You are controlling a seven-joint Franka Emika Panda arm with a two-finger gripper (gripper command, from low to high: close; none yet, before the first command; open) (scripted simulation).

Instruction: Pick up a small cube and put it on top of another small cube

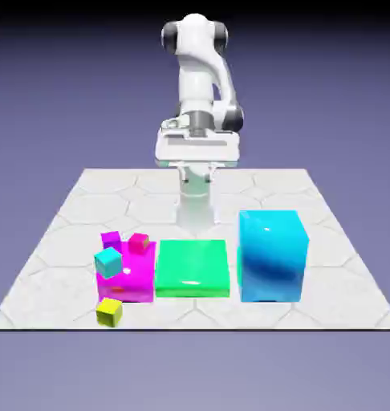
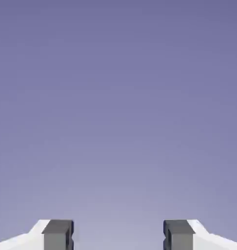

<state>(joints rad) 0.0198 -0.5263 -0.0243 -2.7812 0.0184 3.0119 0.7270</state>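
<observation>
Several small cubes sit at the exterior view's left. A purple cube [image 1: 111, 239] and a red-pink cube [image 1: 138, 242] rest on top of a magenta block [image 1: 130, 281]. At that block's left edge is a cyan small cube [image 1: 108, 262], and a yellow one [image 1: 110, 311] lies on the table in front of it. My gripper [image 1: 197, 160] hangs high above the table's far side, well away from all the cubes. In the hand view the gripper [image 2: 118, 234] is open, with only the plain backdrop between the grey fingertips [image 2: 57, 233].
A flat green block [image 1: 192, 267] lies in the middle, and a tall cyan block [image 1: 270, 255] stands at the exterior view's right. The white hexagon-patterned table [image 1: 86, 201] carries them all. The arm's base column [image 1: 196, 205] rises behind the green block.
</observation>
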